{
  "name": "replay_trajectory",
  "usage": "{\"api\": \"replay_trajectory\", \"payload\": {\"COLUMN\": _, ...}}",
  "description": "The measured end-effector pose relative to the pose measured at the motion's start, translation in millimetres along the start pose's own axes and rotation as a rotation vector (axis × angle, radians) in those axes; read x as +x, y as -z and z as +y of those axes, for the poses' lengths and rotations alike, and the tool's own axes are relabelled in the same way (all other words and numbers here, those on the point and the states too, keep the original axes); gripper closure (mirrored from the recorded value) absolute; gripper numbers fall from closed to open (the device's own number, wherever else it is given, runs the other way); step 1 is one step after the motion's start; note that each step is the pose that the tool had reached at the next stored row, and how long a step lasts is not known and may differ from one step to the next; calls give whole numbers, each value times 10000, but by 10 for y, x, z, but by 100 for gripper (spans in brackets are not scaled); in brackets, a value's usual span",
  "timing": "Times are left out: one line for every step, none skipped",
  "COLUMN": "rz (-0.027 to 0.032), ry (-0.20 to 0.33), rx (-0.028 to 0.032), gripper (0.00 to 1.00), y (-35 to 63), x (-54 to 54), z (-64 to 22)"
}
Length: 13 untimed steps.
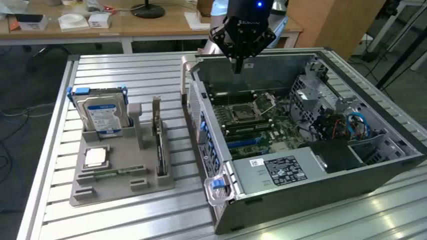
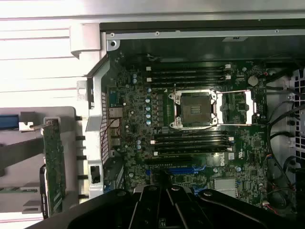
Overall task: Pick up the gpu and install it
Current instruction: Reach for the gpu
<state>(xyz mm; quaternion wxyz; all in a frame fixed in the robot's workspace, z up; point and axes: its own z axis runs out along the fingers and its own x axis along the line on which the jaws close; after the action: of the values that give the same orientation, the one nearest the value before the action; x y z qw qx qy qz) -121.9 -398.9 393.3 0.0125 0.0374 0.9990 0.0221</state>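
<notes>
Grey plastic comes first: at the exterior view's left a moulded holder [image 1: 113, 192] sits on the slatted aluminium table [image 1: 133, 70], with a silver hard drive [image 1: 101, 117] standing upright at its far end. Just right of the drive, in the same holder, the gpu [image 1: 159, 147] stands on its long edge in a slot, pale bracket at the far end, dark board running toward the near side. Nothing touches it.

Further right lies the open computer case [image 1: 300, 200], its motherboard [image 1: 252, 125] bare to the room. The gripper [image 1: 237, 67] hangs over the far rim of the case, well apart from the card, its jaws pressed together and holding nothing.

So I judge the pick has not begun; this is the approach at most. A grasp would call for the jaws to part, line up across the card's thin top edge and draw it straight up out of its slot. The blue slots [image 1: 243, 145] on the board may be where it seats, though from here I can't be sure.
</notes>
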Motion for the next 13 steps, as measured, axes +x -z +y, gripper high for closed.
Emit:
{"api": "replay_trajectory", "payload": {"rz": 0, "ry": 0, "rx": 0, "gripper": 89, "y": 0, "x": 0, "z": 0}}
{"api": "replay_trajectory", "payload": {"rz": 0, "ry": 0, "rx": 1, "gripper": 89, "y": 0, "x": 0, "z": 0}}
{"api": "replay_trajectory", "payload": {"rz": 0, "ry": 0, "rx": 0, "gripper": 89, "y": 0, "x": 0, "z": 0}}
{"api": "replay_trajectory", "payload": {"rz": 0, "ry": 0, "rx": 0, "gripper": 89, "y": 0, "x": 0, "z": 0}}
{"api": "replay_trajectory", "payload": {"rz": 0, "ry": 0, "rx": 0, "gripper": 89, "y": 0, "x": 0, "z": 0}}
{"api": "replay_trajectory", "payload": {"rz": -1, "ry": 0, "rx": 0, "gripper": 89, "y": 0, "x": 0, "z": 0}}
{"api": "replay_trajectory", "payload": {"rz": -6, "ry": 1, "rx": -2, "gripper": 89, "y": 0, "x": 0, "z": 0}}
{"api": "replay_trajectory", "payload": {"rz": -6, "ry": 1, "rx": -3, "gripper": 89, "y": -1, "x": 0, "z": 0}}
{"api": "replay_trajectory", "payload": {"rz": -6, "ry": 1, "rx": -2, "gripper": 89, "y": 0, "x": 0, "z": 0}}
{"api": "replay_trajectory", "payload": {"rz": -6, "ry": 0, "rx": -2, "gripper": 89, "y": 0, "x": 0, "z": 0}}
{"api": "replay_trajectory", "payload": {"rz": -6, "ry": 0, "rx": -1, "gripper": 89, "y": 0, "x": 0, "z": 0}}
{"api": "replay_trajectory", "payload": {"rz": -6, "ry": 0, "rx": -2, "gripper": 89, "y": 0, "x": 0, "z": 0}}
{"api": "replay_trajectory", "payload": {"rz": -6, "ry": 0, "rx": -2, "gripper": 89, "y": 0, "x": 1, "z": 0}}
